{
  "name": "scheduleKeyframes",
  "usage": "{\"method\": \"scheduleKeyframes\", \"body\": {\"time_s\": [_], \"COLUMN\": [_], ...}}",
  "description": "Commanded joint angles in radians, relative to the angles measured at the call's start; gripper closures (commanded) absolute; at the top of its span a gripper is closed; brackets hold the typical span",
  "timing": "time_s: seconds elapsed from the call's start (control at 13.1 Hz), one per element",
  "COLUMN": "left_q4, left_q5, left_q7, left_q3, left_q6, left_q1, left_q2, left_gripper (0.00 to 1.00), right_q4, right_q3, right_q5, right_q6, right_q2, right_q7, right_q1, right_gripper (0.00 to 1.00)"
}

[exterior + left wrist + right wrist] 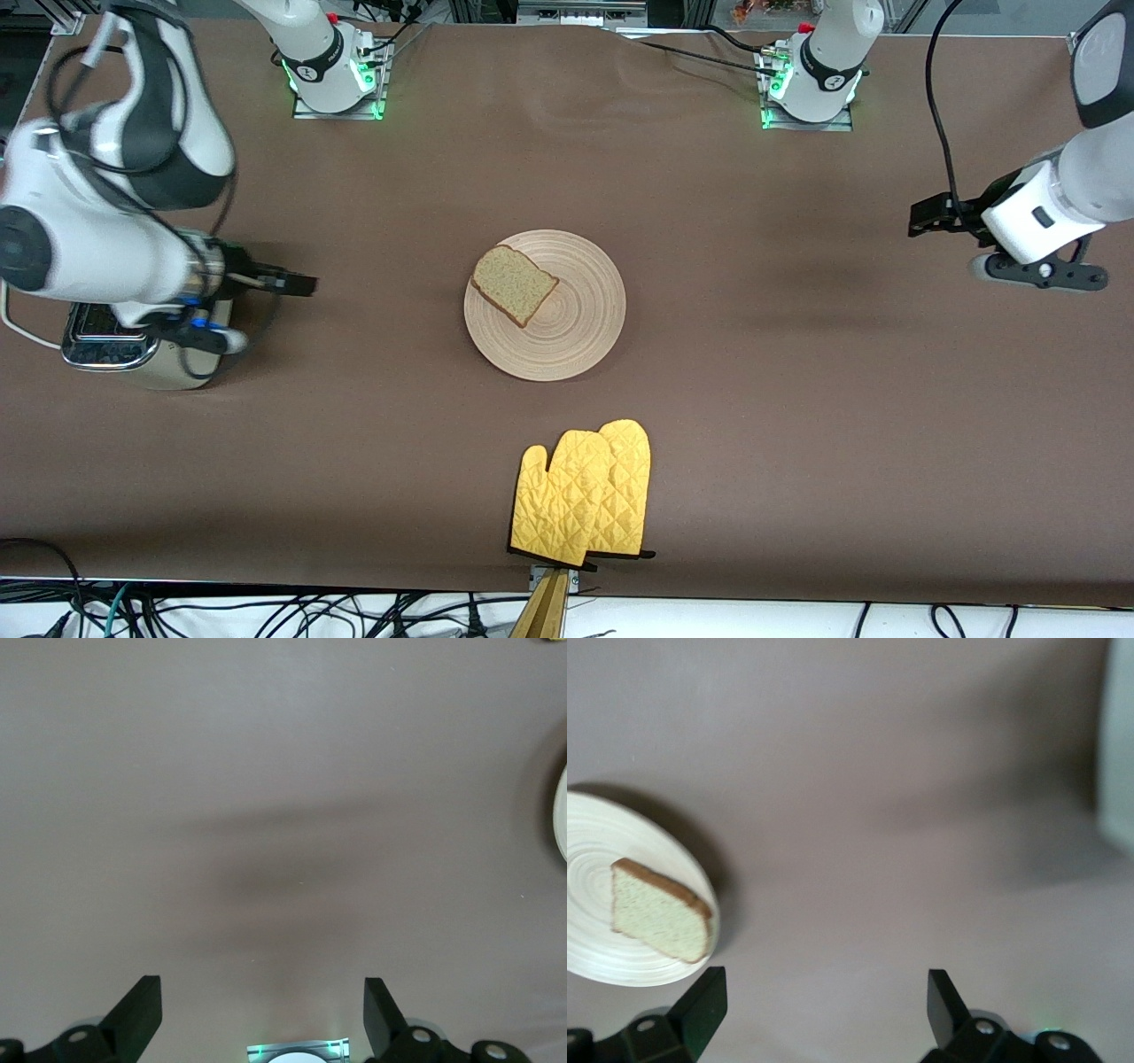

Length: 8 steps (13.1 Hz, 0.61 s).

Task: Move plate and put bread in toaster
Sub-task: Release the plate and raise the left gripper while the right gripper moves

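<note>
The plate is sitting near the middle of the worktop, flat on the brown cover. The bread is lying on the plate, off its centre, on the part of the plate toward the right arm's end of the worktop and toward the robots' bases, with one corner reaching close to the plate's rim. In the right wrist view the slice is resting near the plate's edge.

The toaster is standing at the right arm's end of the worktop, close to that edge and well apart from the plate. Much of it is being covered by the right arm, so only part of its chrome top and cream side is showing.

The right tool is hanging in the air over the worktop just beside the toaster, pointing toward the plate, with its fingers spread wide and pinching nothing. The left tool is hanging over the left arm's end of the worktop, well apart from the plate, and its fingers are likewise spread wide and empty; only a sliver of the plate's rim is showing in the left wrist view.

A pair of yellow quilted oven mitts is lying overlapped at the worktop's edge nearest the front camera, nearer to that camera than the plate.
</note>
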<state>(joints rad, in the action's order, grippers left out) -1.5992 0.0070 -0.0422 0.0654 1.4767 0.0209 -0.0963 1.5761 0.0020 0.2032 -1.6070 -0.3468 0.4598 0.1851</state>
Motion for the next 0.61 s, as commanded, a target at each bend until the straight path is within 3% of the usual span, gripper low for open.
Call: {"method": "scheduleKeyframes", "body": {"time_s": [0.0, 0.38, 0.53], "left_q4": [0.039, 0.036, 0.041], "left_q5": [0.025, 0.022, -0.055], "left_q7": [0.029, 0.024, 0.041], "left_q3": [0.013, 0.011, 0.007], "left_q6": [-0.039, -0.035, -0.039], "left_q1": [0.008, 0.008, 0.008], "left_q2": [0.010, 0.023, 0.027], "left_gripper": [0.00, 0.00, 0.00], "right_q4": [0.050, 0.260, 0.294], "right_q3": [-0.005, -0.005, -0.005], "right_q5": [0.091, 0.107, 0.107], "right_q6": [-0.079, -0.439, -0.499], "right_q2": [-0.037, -0.058, -0.076], "right_q7": [0.149, 0.373, 0.433], "right_q1": [0.068, 0.258, 0.299], "right_gripper": [0.00, 0.00, 0.00]}}
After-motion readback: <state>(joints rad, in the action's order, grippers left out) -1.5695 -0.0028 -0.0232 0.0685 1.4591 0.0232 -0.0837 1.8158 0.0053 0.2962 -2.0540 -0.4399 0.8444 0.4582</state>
